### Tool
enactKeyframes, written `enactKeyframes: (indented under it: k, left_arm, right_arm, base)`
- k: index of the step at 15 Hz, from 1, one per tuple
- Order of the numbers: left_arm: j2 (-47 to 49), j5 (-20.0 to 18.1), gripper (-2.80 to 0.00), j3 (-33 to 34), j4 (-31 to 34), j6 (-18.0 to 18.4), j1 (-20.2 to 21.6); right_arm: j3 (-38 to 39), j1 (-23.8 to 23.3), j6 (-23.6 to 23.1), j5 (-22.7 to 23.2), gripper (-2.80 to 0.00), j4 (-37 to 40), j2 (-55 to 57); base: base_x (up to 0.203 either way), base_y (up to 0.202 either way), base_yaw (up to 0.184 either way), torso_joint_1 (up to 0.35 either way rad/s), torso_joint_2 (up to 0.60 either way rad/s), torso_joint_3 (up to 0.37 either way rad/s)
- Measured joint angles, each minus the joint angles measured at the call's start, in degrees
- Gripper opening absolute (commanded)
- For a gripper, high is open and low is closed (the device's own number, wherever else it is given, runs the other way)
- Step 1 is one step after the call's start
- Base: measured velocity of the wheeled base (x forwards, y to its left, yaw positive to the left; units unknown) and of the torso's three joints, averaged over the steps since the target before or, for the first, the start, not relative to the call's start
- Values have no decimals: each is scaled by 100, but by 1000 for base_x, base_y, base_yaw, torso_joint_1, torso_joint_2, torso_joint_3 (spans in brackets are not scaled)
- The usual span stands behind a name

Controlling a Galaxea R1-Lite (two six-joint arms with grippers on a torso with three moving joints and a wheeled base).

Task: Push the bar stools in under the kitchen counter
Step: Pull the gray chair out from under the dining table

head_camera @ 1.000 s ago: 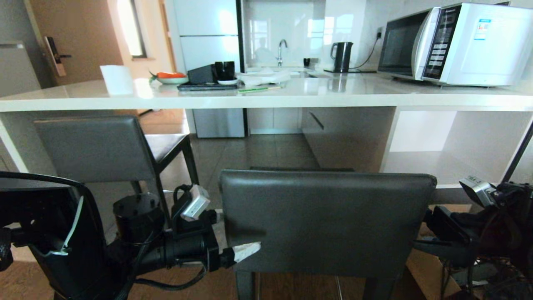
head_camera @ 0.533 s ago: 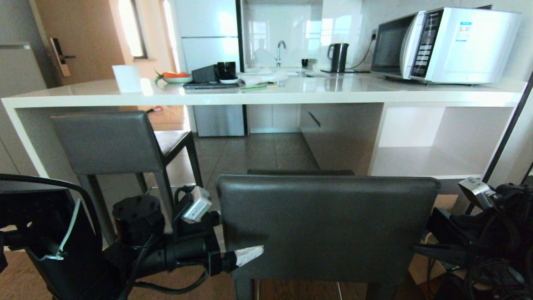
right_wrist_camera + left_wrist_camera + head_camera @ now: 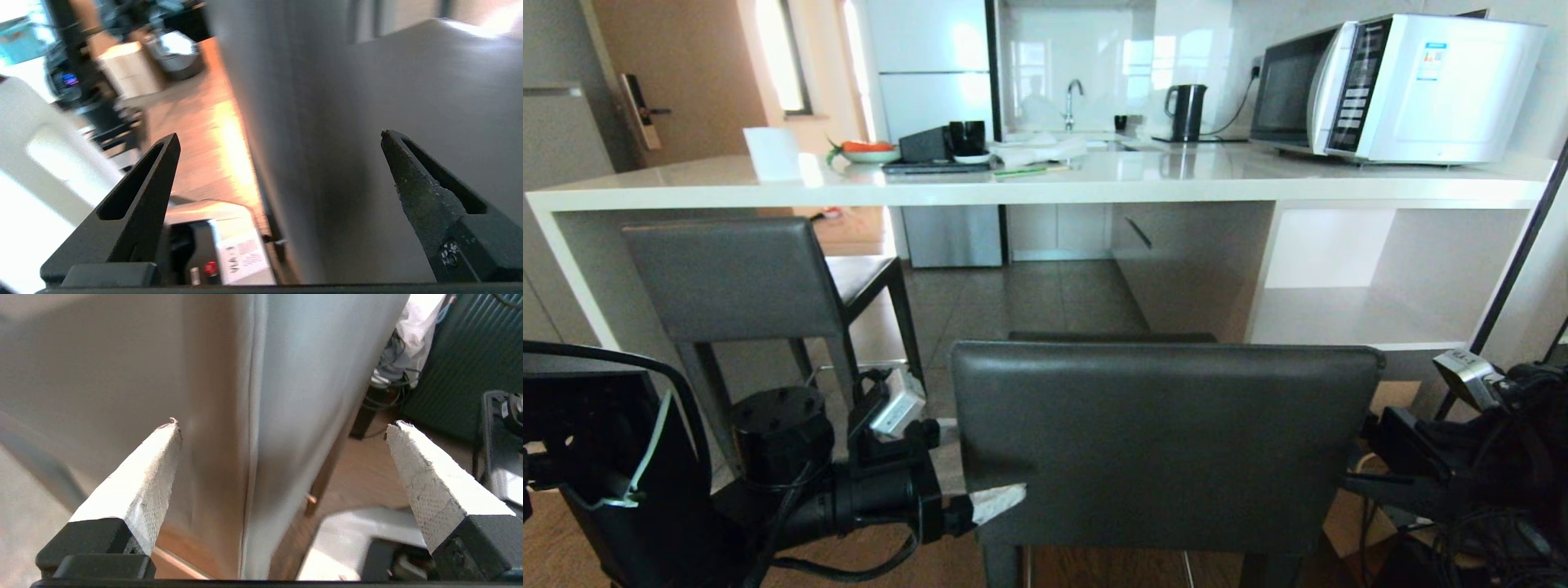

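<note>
The nearer bar stool (image 3: 1168, 441) stands in front of me, its dark grey backrest filling the middle of the head view. The second bar stool (image 3: 727, 278) is further left, its seat partly under the kitchen counter (image 3: 1045, 186). My left gripper (image 3: 282, 428) is open astride the near backrest's left edge (image 3: 253, 416), with one white fingertip (image 3: 1001, 500) lying over the backrest's near face. My right gripper (image 3: 280, 136) is open astride the backrest's right edge (image 3: 347, 143), and in the head view that arm (image 3: 1421, 457) is just off the backrest's right side.
On the counter are a microwave (image 3: 1396, 86), a kettle (image 3: 1188, 110), a tray with cups (image 3: 939, 151) and a plate (image 3: 862, 151). Open white cubbies (image 3: 1380, 278) fill the counter's right end. A black pole (image 3: 1515, 269) slants at far right. A tiled floor (image 3: 1029, 302) lies under the counter.
The whole head view has shifted, so the counter now looks a little farther off and more of its ends show. My left gripper has slid slightly down and left at the backrest's edge.
</note>
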Motion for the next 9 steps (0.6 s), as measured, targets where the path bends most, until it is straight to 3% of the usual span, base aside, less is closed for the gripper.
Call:
enactKeyframes:
  k: [5, 9]
  left_arm:
    - [-259, -723, 0, 594, 1, 44, 714]
    - [-754, -872, 0, 1035, 3, 38, 1083]
  right_arm:
    - [-41, -894, 10, -3, 0, -3, 34]
    - [143, -1530, 30, -6, 0, 0, -235]
  base:
    - [0, 0, 0, 0, 0, 0]
    - [0, 0, 0, 0, 0, 0]
